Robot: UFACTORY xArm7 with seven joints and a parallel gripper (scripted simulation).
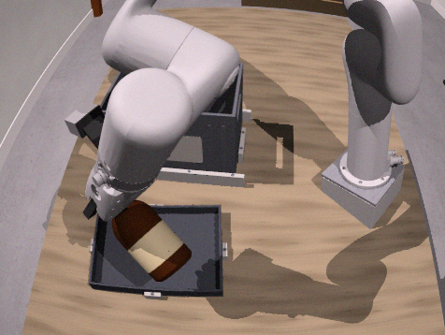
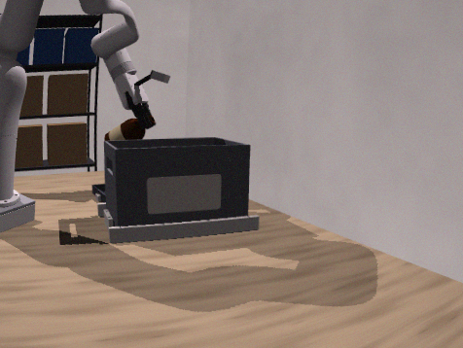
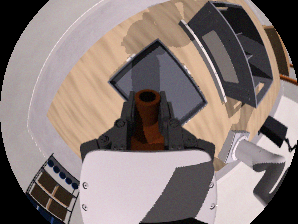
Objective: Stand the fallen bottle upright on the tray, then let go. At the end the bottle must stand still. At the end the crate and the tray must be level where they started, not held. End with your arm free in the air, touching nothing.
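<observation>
The brown bottle (image 1: 151, 240) (image 2: 127, 130) (image 3: 148, 116) is clamped at its neck by the gripper (image 2: 147, 117) (image 3: 147, 100), presumably so that its base can be swung down. It is held tilted, below the gripper and over the tray (image 1: 201, 243) (image 3: 175, 90), whose floor probably must receive it upright.

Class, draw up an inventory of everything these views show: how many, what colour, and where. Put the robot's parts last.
bottle: one, brown with a cream label, tilted in the gripper above the tray
tray: one, dark grey, on the table
crate: one, dark grey with a lighter panel, beside the tray
table: one, light wood, under crate and tray
shelf unit: one, black, behind, holding blue and brown boxes
arm: one, white, base beside the crate
gripper: one, black fingers, shut on the bottle's neck
</observation>
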